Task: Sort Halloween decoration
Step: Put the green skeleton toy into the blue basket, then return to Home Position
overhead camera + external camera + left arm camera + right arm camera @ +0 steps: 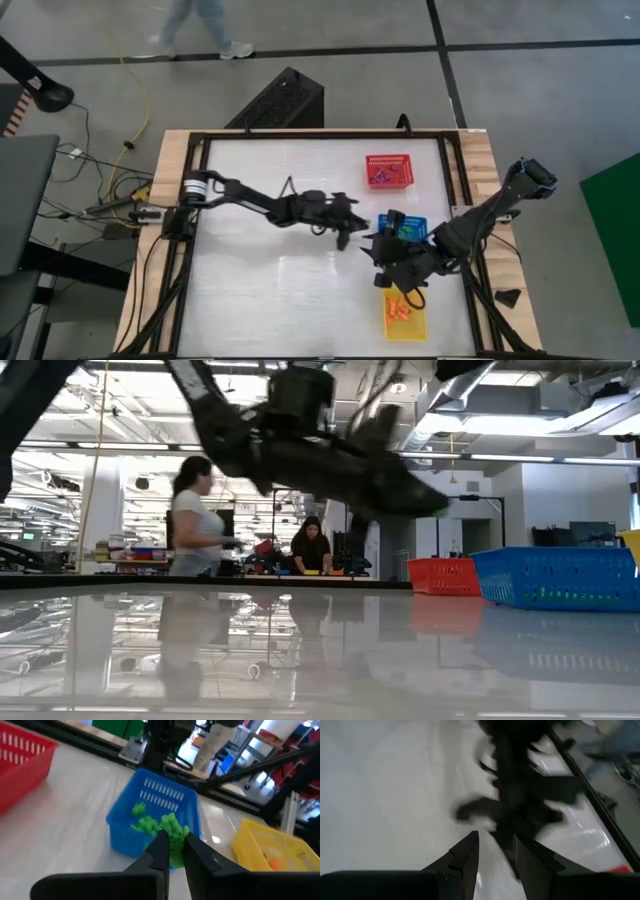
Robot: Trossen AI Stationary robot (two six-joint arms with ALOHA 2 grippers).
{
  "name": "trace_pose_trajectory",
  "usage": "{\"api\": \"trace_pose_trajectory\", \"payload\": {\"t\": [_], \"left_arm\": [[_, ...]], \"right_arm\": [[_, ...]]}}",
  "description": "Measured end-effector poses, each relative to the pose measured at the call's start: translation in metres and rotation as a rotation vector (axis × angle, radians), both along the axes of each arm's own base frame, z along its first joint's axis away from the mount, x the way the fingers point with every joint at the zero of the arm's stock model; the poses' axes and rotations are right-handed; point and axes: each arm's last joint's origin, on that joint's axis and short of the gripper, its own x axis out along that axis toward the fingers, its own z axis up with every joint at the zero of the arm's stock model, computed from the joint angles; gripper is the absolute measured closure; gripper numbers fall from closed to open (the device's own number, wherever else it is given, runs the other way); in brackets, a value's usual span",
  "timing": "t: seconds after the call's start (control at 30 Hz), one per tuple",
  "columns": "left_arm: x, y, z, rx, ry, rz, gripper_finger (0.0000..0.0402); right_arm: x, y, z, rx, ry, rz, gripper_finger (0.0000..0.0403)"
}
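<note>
The counter's point(270, 290) left and near stretches are being left free for passage. Its right side is being crowded by the red basket point(389, 171), blue basket point(412, 228) and yellow basket point(404, 314) in a line. The gap before the blue basket is being blocked by both arms, the left gripper point(345, 238) and right gripper point(383, 262) near each other.

Bright, even overhead lighting, ceiling strip lights mirrored in the glossy white surface point(300, 660), soft glare patches on it from above, heavy motion blur on the dark arm in the right wrist view, low-view arms smeared, backlit, nearly silhouetted.
</note>
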Motion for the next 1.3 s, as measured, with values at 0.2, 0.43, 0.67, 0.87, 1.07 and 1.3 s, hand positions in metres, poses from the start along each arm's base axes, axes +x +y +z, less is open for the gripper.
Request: {"api": "trace_pose_trajectory", "payload": {"t": [0.2,0.43,0.67,0.87,1.07,1.3], "left_arm": [[0.049,0.005,0.004,-0.039,-0.052,-0.119,0.0379],[0.078,0.006,-0.009,-0.038,0.113,-0.117,0.0362],[0.082,0.005,-0.008,-0.007,0.142,-0.162,0.0302],[0.081,0.005,-0.004,-0.033,0.136,-0.219,0.0259],[0.068,0.029,0.016,-0.08,0.238,-0.27,0.0238],[0.012,0.041,0.075,0.156,0.606,-0.137,0.0237]], "right_arm": [[-0.007,0.012,0.001,-0.058,-0.009,0.053,0.0251],[-0.015,0.018,0.005,-0.114,-0.058,0.029,0.0251],[-0.015,0.018,0.006,-0.104,-0.07,0.027,0.0251],[-0.012,0.016,0.007,-0.091,-0.083,0.014,0.0251],[-0.011,0.017,0.008,-0.093,-0.11,-0.001,0.0251],[-0.015,0.023,0.014,-0.08,-0.127,0.021,0.0251]]}}
